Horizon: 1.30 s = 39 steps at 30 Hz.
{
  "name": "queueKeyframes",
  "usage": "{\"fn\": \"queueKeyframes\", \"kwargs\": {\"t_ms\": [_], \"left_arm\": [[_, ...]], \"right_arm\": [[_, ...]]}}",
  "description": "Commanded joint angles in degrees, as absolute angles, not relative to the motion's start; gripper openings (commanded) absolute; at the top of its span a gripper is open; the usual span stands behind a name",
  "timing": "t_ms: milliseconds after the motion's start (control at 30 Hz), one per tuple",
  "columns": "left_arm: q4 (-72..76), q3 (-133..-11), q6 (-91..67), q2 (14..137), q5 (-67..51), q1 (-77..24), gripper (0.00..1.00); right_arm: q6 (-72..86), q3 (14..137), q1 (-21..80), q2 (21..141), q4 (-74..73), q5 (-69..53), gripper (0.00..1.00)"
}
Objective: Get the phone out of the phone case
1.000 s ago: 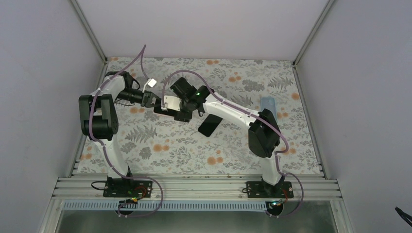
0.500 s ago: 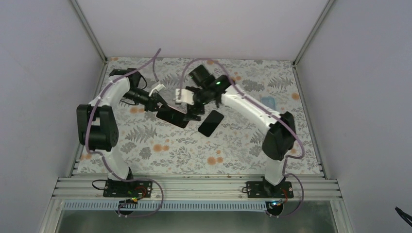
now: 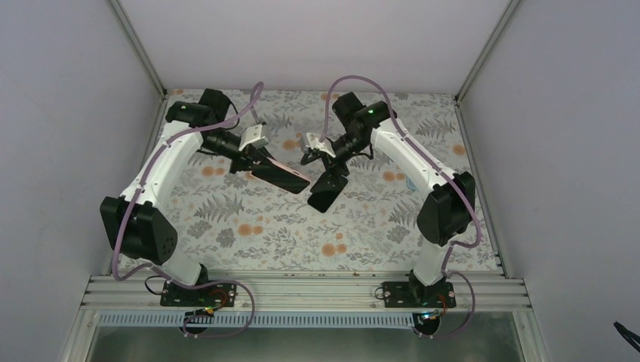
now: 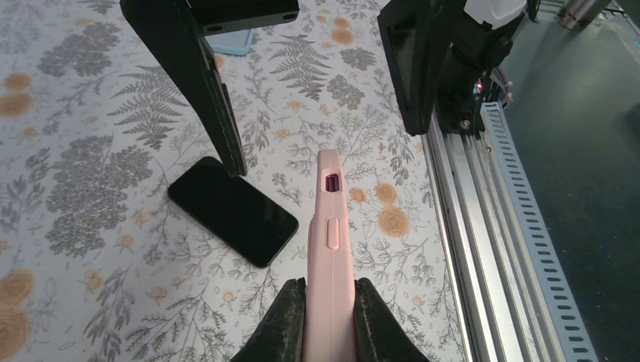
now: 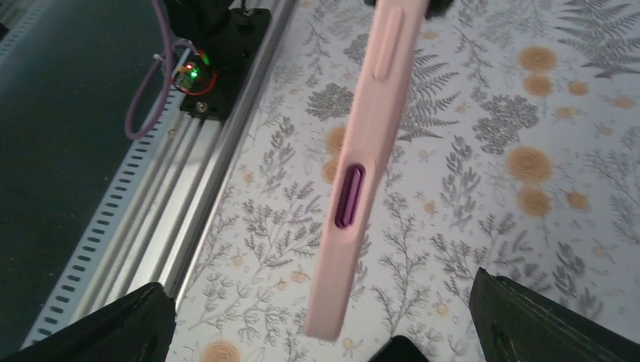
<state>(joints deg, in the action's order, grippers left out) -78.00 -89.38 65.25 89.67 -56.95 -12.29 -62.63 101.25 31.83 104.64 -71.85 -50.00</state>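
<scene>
The black phone (image 3: pixel 327 194) lies flat on the floral table (image 3: pixel 249 241), out of the pink phone case (image 4: pixel 330 249), which the left gripper (image 4: pixel 329 292) pinches edge-on in the air nearby. The right gripper (image 3: pixel 330 167) hangs over the phone, its 2 fingers spread wide.

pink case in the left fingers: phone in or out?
In, by the look: purple shows through the side cutout of the case, and from above a dark screen fills its face.
</scene>
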Motion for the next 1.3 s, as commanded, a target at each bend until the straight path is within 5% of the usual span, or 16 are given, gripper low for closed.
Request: {"fn": "queueKeyframes", "kwargs": {"t_ms": [0,667,1267], "left_arm": [[-77.78,-91.34,65.88,89.68,-60.47,-14.16,0.02],[-77.78,-91.03,60.54,79.21,-58.55,-24.08,0.02],[-77.84,-87.78,57.21,75.12,-48.69,-29.98,0.02]], "right_arm": [[-65.76,100.21,32.14,105.71,-73.74,-57.12,1.00],[-68.65,102.93,26.19,110.48,-73.70,-59.08,1.00],[-69.14,107.13,18.89,114.72,-73.73,-44.74,1.00]]}}
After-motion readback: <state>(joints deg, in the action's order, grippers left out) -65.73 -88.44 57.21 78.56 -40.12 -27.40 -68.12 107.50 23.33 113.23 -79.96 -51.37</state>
